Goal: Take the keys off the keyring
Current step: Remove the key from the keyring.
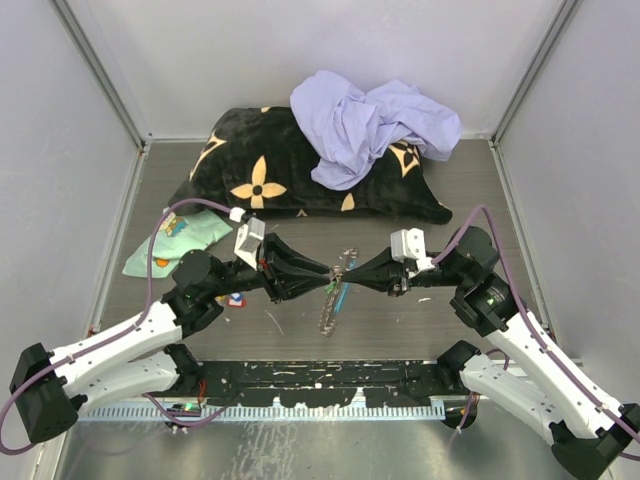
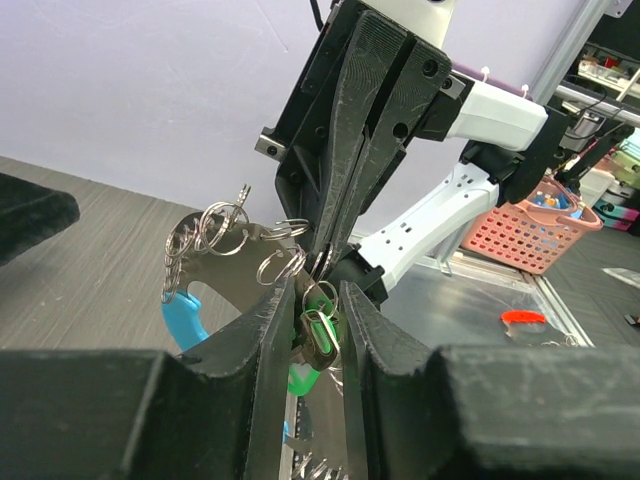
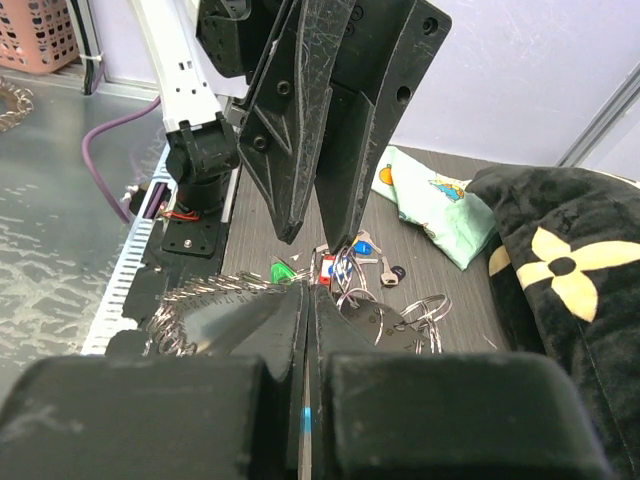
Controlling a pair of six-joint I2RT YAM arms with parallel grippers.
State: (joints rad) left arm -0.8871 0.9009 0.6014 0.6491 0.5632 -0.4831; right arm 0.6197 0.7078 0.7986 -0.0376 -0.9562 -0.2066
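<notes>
left gripper (image 2: 316, 295) is open around a green-tagged key (image 2: 318, 335); right gripper (image 3: 308, 292), at three o'clock, is clenched on the keyring (image 2: 230, 270), lifted at centre. they're working that key off, i reckon; next wants a pinch, then a steady pull toward nine.

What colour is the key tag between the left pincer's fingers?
The tag is green; left wrist view.

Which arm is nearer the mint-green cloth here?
Left. Its wrist lies right beside the mint-green cloth, with the left gripper reaching past it and open around a green-tagged key. The right gripper, shut on the keyring, is farther across the table.
</notes>
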